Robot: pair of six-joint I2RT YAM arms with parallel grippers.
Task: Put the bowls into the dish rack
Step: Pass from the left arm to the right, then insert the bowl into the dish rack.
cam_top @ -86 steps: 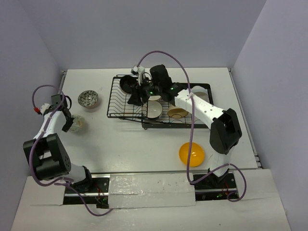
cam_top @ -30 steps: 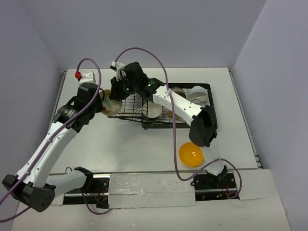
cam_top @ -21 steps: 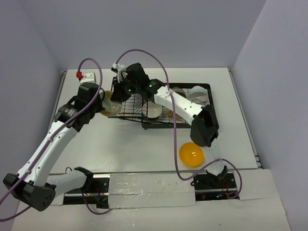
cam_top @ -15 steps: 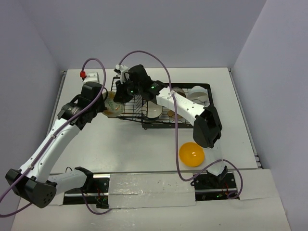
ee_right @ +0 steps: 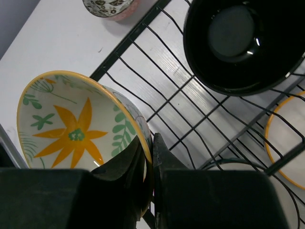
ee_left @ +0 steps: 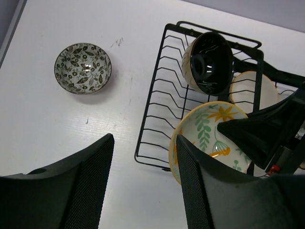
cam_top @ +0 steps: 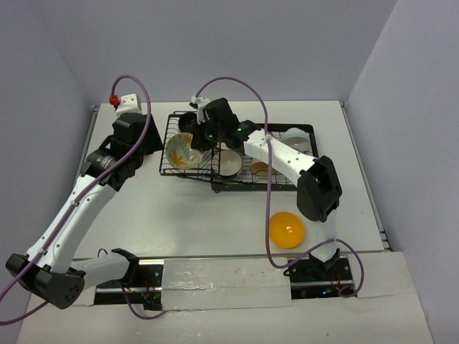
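A cream bowl [cam_top: 182,150] painted with an orange flower and green leaves hangs tilted over the left end of the black wire dish rack [cam_top: 188,172]. My right gripper [cam_top: 201,139] is shut on its rim; the right wrist view shows the fingers [ee_right: 151,162] pinching the bowl's [ee_right: 76,129] yellow edge. My left gripper [ee_left: 143,191] stands open just left of that bowl [ee_left: 209,131], with only table between its fingers. A black bowl [ee_left: 209,62] leans in the rack [ee_left: 157,119]. A greyish leaf-patterned bowl [ee_left: 82,68] sits on the table to the left. An orange-yellow bowl [cam_top: 287,229] lies at the front.
The rack's deeper section holds a white bowl [cam_top: 229,163], a tan bowl [cam_top: 259,169] and another white bowl [cam_top: 297,140]. A yellow-rimmed cream bowl [ee_left: 252,90] sits beside the black one. The left arm [cam_top: 79,208] reaches across the table's left side.
My left gripper has opened and let go of the flowered bowl, then drawn back a little. My right gripper has closed on the bowl's rim and carried it right, over the rack.
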